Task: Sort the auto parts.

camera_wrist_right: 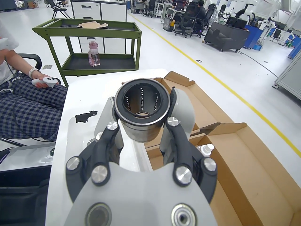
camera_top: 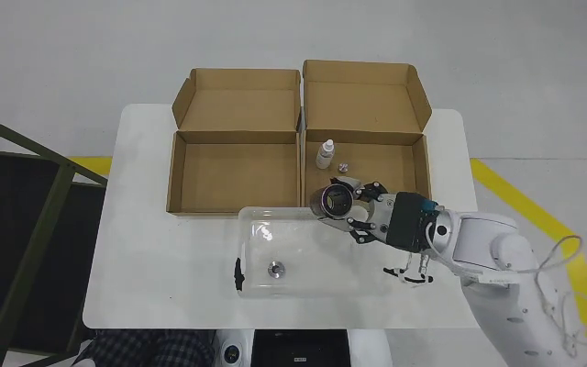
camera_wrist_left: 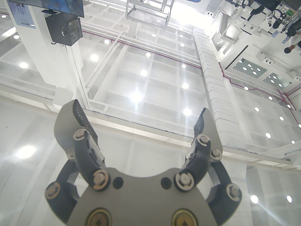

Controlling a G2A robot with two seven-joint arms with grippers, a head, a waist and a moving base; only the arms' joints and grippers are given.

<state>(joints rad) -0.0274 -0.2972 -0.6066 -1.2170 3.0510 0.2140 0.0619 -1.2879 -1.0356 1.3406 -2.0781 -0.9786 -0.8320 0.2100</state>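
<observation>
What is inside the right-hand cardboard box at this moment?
A small white bottle and a tiny metal part are in the box. The right gripper, holding a bearing, covers its near corner.

Green cart (camera_wrist_right: pixel 94 31) stands beside bench (camera_wrist_right: pixel 80 99). Pink bottle (camera_wrist_right: pixel 94 56) upright on lower shelf; cardboard scrap (camera_wrist_right: pixel 93 25) on top shelf. Yellow floor line (camera_wrist_right: pixel 221 82) beyond.

Small grey part (camera_top: pixel 342 166) by bottle (camera_top: pixel 325 154), too small to identify; round piece (camera_top: pixel 275 270) in tray (camera_top: pixel 246 240) likewise
</observation>
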